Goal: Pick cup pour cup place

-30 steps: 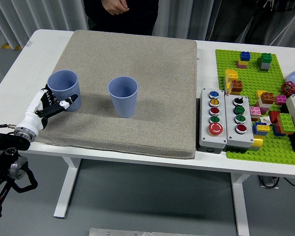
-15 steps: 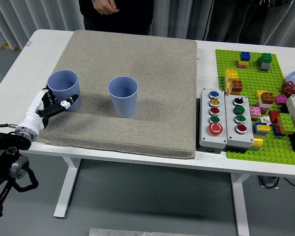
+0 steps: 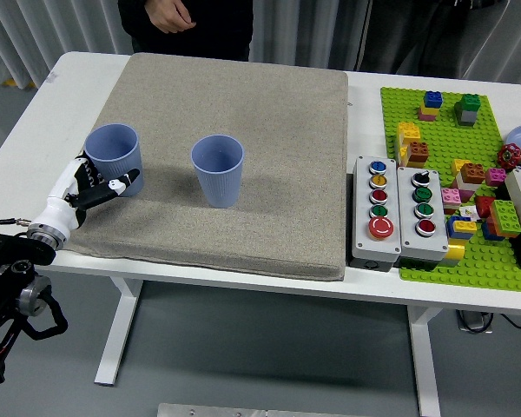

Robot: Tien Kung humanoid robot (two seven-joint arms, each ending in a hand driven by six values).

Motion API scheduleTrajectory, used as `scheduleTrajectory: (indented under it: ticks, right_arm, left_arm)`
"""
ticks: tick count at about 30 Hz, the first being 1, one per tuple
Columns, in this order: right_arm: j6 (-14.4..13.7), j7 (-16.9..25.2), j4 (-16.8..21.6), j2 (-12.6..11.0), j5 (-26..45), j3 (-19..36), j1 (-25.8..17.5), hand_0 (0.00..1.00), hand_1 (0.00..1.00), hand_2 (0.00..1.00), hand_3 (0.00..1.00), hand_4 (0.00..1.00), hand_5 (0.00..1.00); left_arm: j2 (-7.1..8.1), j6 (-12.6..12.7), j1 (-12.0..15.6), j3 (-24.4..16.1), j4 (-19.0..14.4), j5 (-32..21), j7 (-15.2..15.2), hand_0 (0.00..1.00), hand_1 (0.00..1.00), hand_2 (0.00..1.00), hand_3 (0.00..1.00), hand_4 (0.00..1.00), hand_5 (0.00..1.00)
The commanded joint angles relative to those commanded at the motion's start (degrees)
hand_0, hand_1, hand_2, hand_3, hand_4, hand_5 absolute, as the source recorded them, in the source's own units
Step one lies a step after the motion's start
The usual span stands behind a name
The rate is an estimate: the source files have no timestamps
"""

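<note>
Since a second ago, the person (image 3: 187,22) at the far side has been shifting to the left of the picture, while your left hand (image 3: 89,187) and both cups are staying where they were. Your left hand is sitting at the near left edge of the grey mat (image 3: 230,156), its fingers (image 3: 122,183) curling around the lower near side of the left cup (image 3: 113,158); they are touching its wall, though you cannot tell how firmly they are closing on it. That blue cup is standing upright on the mat. The second blue cup (image 3: 217,169) is also standing upright, well apart to its right, near the middle of the mat.

You are seeing the white tabletop (image 3: 43,122) carrying the mat, with two grey button boxes (image 3: 398,210) just beside the mat's right edge and a green baseplate (image 3: 443,130) with coloured bricks further right. The person's hand (image 3: 169,15) is hanging loosely above the far edge, holding nothing. Your right arm is not showing.
</note>
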Motion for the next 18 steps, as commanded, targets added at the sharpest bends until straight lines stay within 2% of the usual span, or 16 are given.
scheduleTrajectory:
  ticks: [1,18]
  right_arm:
    - [0.01,-0.01,0.00,0.00,-0.02,0.00,0.00,0.716,0.672,0.657,0.619,0.002,0.259]
    - [0.07,-0.06,0.00,0.02,-0.30,0.16,-0.22,0.716,0.672,0.657,0.618,0.002,0.258]
  left_arm:
    - [-0.01,-0.01,0.00,0.00,0.00,0.01,0.00,0.945,0.939,0.998,0.998,0.771,0.072]
    - [-0.20,0.09,-0.21,0.15,0.56,-0.31,0.03,0.944,0.940,0.998,0.998,0.776,0.070]
